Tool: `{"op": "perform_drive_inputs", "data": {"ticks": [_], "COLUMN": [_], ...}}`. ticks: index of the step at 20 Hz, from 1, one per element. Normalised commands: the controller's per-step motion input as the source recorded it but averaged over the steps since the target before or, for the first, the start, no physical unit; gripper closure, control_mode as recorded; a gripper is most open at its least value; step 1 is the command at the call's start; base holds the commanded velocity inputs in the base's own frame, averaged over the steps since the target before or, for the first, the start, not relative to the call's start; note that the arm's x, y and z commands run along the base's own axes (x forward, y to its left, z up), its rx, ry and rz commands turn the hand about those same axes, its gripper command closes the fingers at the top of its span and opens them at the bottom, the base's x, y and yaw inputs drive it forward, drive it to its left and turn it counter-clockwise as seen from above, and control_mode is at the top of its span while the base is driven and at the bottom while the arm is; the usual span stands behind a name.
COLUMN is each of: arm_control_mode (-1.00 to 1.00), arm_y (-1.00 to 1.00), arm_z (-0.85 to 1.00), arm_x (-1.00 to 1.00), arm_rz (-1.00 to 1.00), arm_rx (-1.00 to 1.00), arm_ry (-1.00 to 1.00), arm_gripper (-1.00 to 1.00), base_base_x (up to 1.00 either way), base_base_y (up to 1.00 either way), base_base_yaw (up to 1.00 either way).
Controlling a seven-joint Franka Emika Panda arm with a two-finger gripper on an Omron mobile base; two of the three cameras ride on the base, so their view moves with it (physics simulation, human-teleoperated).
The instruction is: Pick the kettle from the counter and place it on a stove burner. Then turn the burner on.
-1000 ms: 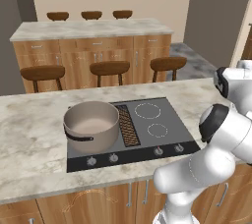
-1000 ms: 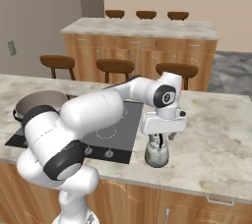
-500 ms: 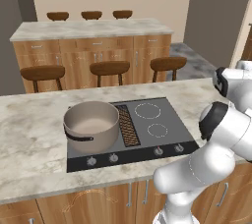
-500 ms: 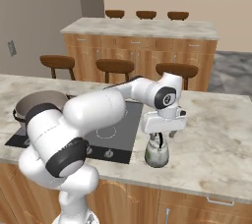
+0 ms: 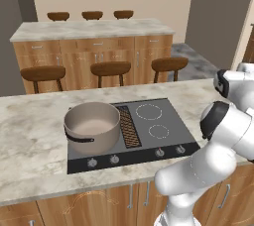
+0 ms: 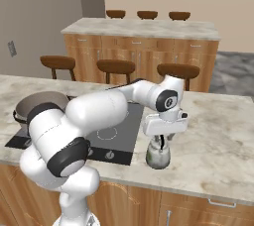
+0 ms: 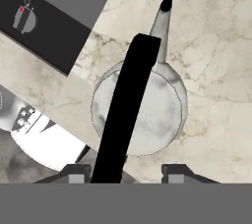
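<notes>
Black arched handle (image 7: 127, 105) runs off-centre between gripper (image 7: 127, 169) jaws, partly closed, grip unconfirmed. Kettle (image 6: 158, 155) directly below on counter (image 6: 218, 136). Risk: off-centre pinch, kettle swings or slips during lift.

Even, soft rendered light with faint shadows and no glare; all views look slightly coarse and blurred.
</notes>
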Motion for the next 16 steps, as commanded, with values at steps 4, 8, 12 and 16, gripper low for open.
{"op": "perform_drive_inputs", "data": {"ticks": [4, 8, 12, 16], "arm_control_mode": [-1.0, -1.0, -1.0, -1.0], "arm_y": [0.04, 0.36, 0.53, 0.78], "arm_z": [0.16, 0.26, 0.21, 0.35], "arm_x": [0.0, 0.02, 0.08, 0.24], "arm_rz": [0.0, -0.01, -0.07, -0.15], "arm_rx": [0.0, 0.0, 0.03, 0.0], "arm_ry": [-0.13, -0.24, -0.29, -0.19], "arm_gripper": [1.0, 1.0, 1.0, 1.0], "base_base_x": [0.0, 0.0, 0.0, 0.0], "base_base_y": [0.0, 0.0, 0.0, 0.0], "base_base_yaw": [0.0, 0.0, 0.0, 0.0]}}
